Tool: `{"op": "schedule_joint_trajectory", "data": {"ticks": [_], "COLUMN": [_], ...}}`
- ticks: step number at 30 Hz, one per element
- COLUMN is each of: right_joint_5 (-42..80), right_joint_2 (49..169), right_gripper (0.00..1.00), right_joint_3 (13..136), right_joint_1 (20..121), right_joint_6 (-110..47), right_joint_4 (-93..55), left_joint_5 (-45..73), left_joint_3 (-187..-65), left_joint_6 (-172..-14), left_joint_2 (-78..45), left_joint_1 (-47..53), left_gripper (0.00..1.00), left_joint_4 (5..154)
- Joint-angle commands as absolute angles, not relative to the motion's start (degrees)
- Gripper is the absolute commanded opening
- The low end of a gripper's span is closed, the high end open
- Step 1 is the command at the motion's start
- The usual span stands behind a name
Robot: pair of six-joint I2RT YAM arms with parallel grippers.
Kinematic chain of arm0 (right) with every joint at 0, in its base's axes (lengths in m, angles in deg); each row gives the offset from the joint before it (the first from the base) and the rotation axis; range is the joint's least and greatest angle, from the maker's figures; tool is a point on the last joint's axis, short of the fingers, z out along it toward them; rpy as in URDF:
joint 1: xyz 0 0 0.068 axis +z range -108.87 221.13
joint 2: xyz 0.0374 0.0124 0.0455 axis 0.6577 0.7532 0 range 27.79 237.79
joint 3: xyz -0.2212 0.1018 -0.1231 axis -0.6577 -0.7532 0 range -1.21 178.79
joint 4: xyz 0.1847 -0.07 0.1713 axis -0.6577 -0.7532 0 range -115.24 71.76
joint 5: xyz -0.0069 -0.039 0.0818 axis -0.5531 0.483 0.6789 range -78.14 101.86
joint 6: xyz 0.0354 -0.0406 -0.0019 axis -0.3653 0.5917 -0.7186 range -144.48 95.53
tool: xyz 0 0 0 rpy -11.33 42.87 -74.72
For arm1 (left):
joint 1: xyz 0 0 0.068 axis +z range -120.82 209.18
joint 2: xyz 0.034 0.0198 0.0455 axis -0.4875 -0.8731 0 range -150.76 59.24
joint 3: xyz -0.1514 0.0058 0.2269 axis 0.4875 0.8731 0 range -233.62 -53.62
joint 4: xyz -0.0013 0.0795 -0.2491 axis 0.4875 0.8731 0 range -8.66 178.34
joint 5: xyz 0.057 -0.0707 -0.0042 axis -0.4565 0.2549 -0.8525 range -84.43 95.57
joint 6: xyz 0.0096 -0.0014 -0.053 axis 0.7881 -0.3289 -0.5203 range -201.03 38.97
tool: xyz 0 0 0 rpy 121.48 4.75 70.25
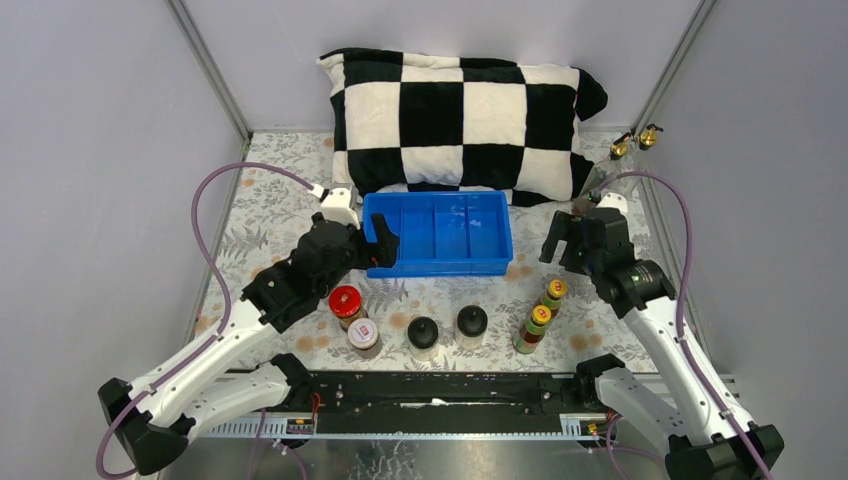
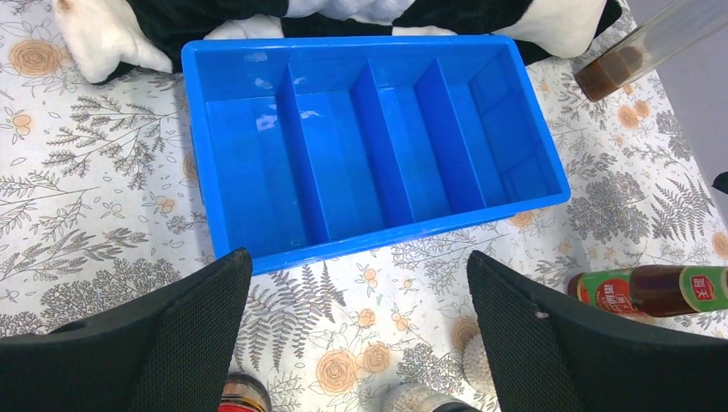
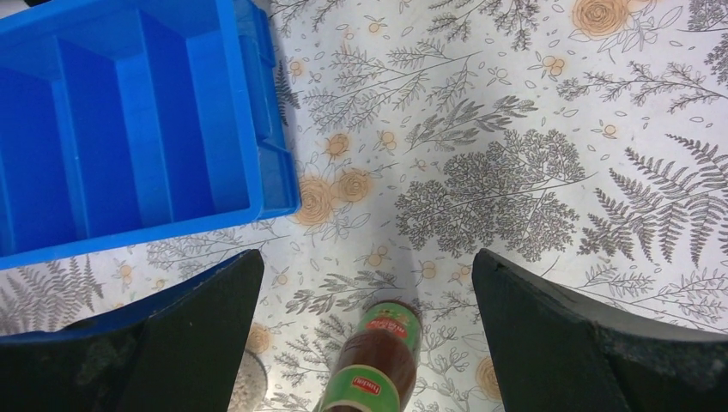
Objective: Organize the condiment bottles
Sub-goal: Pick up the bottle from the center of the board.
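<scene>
Along the near table edge stand a red-lidded jar (image 1: 345,300), a white-lidded jar (image 1: 363,335), two black-capped clear jars (image 1: 423,333) (image 1: 471,322) and two slim yellow-capped sauce bottles (image 1: 552,292) (image 1: 535,325). Two gold-spouted glass bottles (image 1: 620,147) (image 1: 648,135) stand at the far right. My left gripper (image 1: 384,249) (image 2: 358,260) is open and empty, above the table just before the tray's left end. My right gripper (image 1: 563,248) (image 3: 367,257) is open and empty, above a sauce bottle (image 3: 382,348) that stands apart from its fingers.
An empty blue divided tray (image 1: 440,262) (image 2: 196,103) (image 3: 257,129) sits mid-table. A black-and-white checked pillow (image 1: 460,120) lies behind it. Grey walls close in both sides. The left wrist view also shows a sauce bottle (image 2: 652,290) and a glass bottle (image 2: 635,56).
</scene>
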State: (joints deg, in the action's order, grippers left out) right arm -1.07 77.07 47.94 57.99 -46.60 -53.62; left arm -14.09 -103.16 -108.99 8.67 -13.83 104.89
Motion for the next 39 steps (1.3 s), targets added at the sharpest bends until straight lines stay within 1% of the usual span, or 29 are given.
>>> {"op": "schedule_joint_trajectory", "data": {"ticks": [1,8,13,17,25,39], "right_joint_5": [1.2,1.2,1.9,1.5,3.0,6.7], "right_joint_2": [73.9,72.8,74.2,72.9,71.6,71.0], "right_gripper": [0.98,0.98,0.99,1.0,1.0,1.0], "right_joint_3": [48.5,52.1,57.7,60.8,60.2,60.6], "right_joint_1": [57.8,57.9,57.9,57.9,57.9,57.9], "right_joint_6": [-48.1,-48.3,-46.9,-45.9,-45.9,-45.6], "right_joint_4": [-55.6,-58.8,-63.7,-66.5,-68.0,-68.5], "left_joint_5": [-13.6,-12.4,-14.5,-13.4,-12.4,-11.9], "left_joint_3": [-102.4,-103.2,-105.6,-106.4,-103.9,-103.0], "left_joint_6": [-109.7,-110.4,-109.2,-109.4,-110.0,-110.7], "left_joint_2": [8.0,7.6,7.3,7.1,6.5,7.4], "left_joint_1": [-13.4,-13.4,-13.4,-13.4,-13.4,-13.4], "left_gripper": [0.99,0.99,0.99,0.99,0.99,0.99], "left_joint_4": [101.5,101.3,103.9,103.2,101.4,101.2]}}
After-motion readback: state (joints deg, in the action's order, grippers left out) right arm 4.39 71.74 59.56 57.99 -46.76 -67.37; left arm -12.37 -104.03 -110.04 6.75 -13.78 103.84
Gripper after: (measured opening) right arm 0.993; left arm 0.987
